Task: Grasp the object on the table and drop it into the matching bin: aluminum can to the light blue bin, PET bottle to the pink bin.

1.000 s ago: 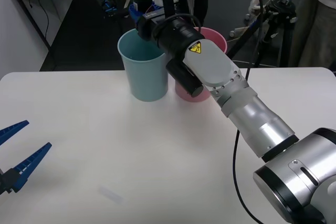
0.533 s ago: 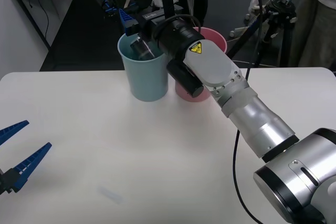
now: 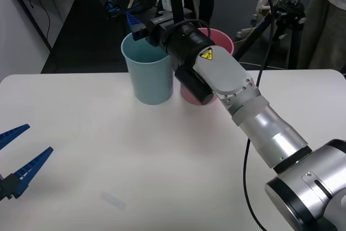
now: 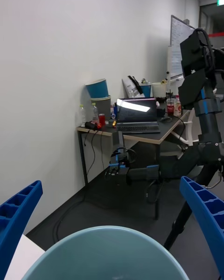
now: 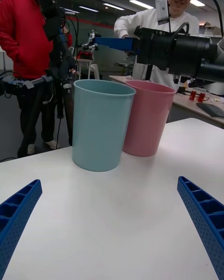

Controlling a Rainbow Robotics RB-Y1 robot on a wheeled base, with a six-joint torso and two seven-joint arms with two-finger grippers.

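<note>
Right claw [image 3: 136, 25] open above light blue bin [image 3: 147, 74]

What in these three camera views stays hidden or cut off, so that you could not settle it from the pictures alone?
1. Inside of the light blue bin: front view shows no bottom; right wrist view is cut by the picture's edge at the rim.
2. Pink bin: largely covered by the right arm in the front view.
3. Right end effector: open, one finger hidden behind the wrist.
4. Left end effector: open, base cropped.

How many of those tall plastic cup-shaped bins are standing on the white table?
2. The light blue bin stands at the far middle of the table; the pink bin touches it on the robot's right side, partly hidden behind the right arm.
</note>
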